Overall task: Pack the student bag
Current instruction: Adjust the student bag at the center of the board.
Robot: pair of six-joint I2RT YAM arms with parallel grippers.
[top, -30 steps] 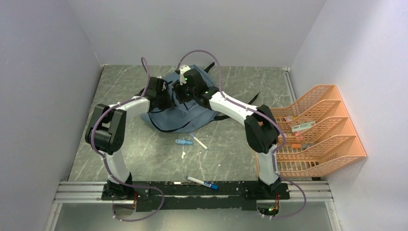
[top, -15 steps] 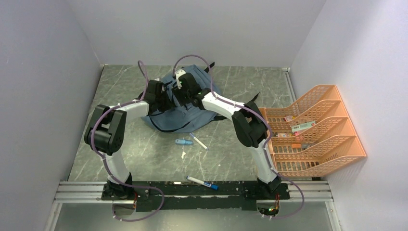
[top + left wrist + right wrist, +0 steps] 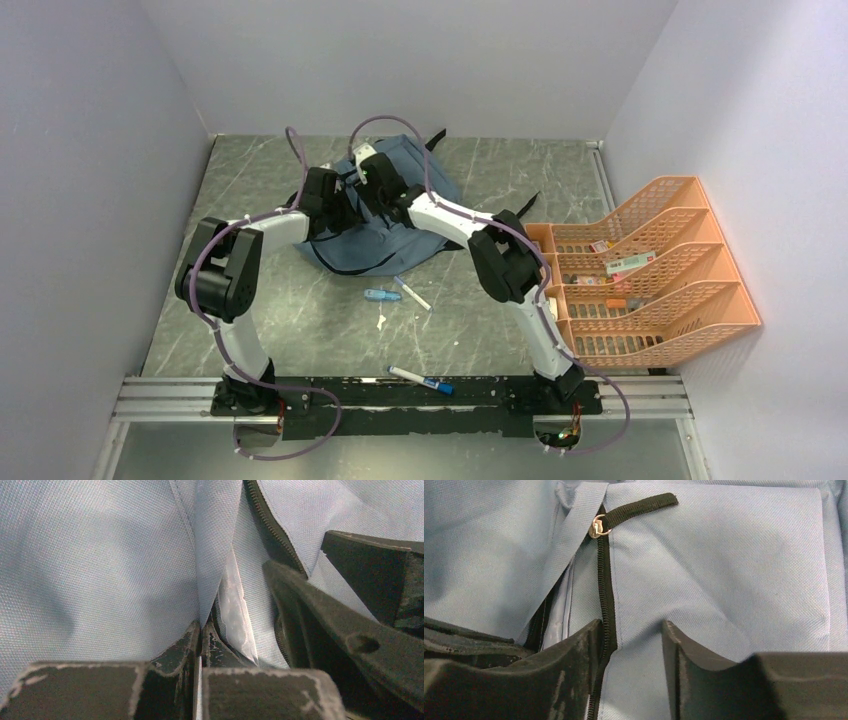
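Right gripper (image 3: 631, 630) has slid left over the soft grey-blue fabric backpack (image 3: 372, 245), jaws half open, holding nothing; left gripper (image 3: 201, 630) pinches its cloth tight.

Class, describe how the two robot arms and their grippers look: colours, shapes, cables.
Both the left arm and the right arm have white tubular links joined by chunky black joint housings. A thin purple cable loops loosely along each. The left gripper and right gripper have black, wedge-shaped fingers with scuffed, pale-worn edges.
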